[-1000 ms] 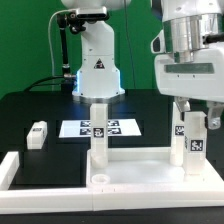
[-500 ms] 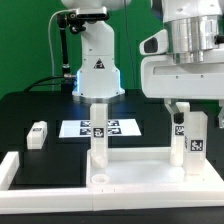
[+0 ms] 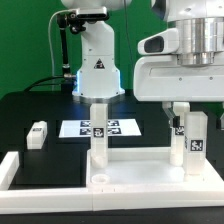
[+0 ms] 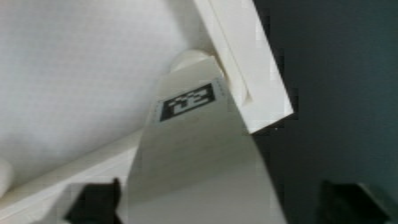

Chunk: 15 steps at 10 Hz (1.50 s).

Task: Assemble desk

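On the exterior view's left, a white border bar (image 3: 10, 167) lies at the front edge of the black tabletop (image 3: 30, 105). Behind it a loose leg (image 3: 37, 133) lies on its side, well apart from the rest of the desk. Next comes the marker board (image 3: 100, 128), flat on the tabletop. In front of it the middle leg (image 3: 98, 135) stands upright at the far-left corner of the panel (image 3: 140, 172), which fills the lower right. At the exterior view's right, the right leg (image 3: 190, 142) stands upright on the panel, tags facing the camera. The gripper (image 3: 194, 115) hangs over its top, jaws wide. In the wrist view the dark fingers (image 4: 98, 200) flank the leg, with a clear gap on one side. I cannot tell whether the other finger touches it.
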Available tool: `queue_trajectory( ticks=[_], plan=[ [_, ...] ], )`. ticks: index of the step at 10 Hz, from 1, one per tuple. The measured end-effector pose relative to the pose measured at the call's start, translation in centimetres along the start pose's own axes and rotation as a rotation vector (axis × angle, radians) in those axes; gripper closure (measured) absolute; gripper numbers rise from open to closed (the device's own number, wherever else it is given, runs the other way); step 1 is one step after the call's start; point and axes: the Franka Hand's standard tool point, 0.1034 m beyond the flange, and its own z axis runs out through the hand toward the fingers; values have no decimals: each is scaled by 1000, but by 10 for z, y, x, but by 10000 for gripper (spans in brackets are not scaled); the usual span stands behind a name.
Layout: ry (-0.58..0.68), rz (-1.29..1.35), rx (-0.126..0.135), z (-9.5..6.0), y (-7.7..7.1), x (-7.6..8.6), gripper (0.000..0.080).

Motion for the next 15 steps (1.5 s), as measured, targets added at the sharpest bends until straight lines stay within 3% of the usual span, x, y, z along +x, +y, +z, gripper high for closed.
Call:
queue_trajectory(
  ticks=[1, 2, 3, 6, 9, 11, 12, 13, 14, 15],
  plan=[
    [0, 11, 0, 0, 0, 0, 408],
    [-2, 125, -1, 0, 1, 0, 408],
    [-2, 207, -2, 1, 3, 1, 508],
    [-43, 613, -30, -2, 5, 1, 508],
    [-97, 1154, -6, 0, 3, -2, 508],
    [-101, 1364, 8, 3, 1, -3, 508],
    [-98, 1380, 10, 3, 1, -2, 431],
    [-97, 1358, 12, 3, 1, -2, 431],
    [-86, 1259, 5, 3, 1, -3, 294],
    [-57, 1066, -21, 6, -1, -8, 181]
  ],
)
